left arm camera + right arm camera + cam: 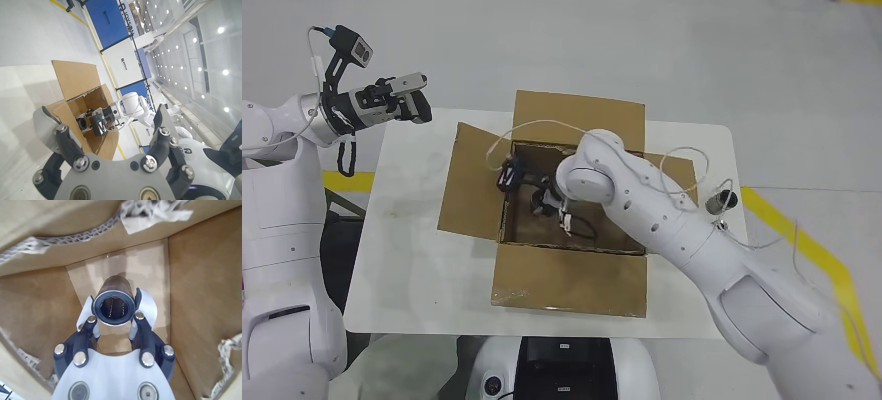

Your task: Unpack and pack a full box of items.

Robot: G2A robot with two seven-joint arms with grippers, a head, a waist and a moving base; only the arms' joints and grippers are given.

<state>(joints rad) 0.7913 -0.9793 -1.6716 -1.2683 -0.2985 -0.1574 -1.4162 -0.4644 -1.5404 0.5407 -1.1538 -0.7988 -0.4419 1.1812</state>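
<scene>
Cardboard box (572,280) sits open on your tabletop (412,250); inside it your right gripper (114,298) has its fingers (145,302) pinching a metal cylinder (115,287), while your left gripper (414,98) hovers apart from the box, fingers spread

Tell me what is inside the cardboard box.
The right gripper, shut on a metal cylinder, over bare box floor. The arm hides part of the interior.

White table (402,250); yellow floor tape (762,207); blue, white partition panels (109,30).
</scene>
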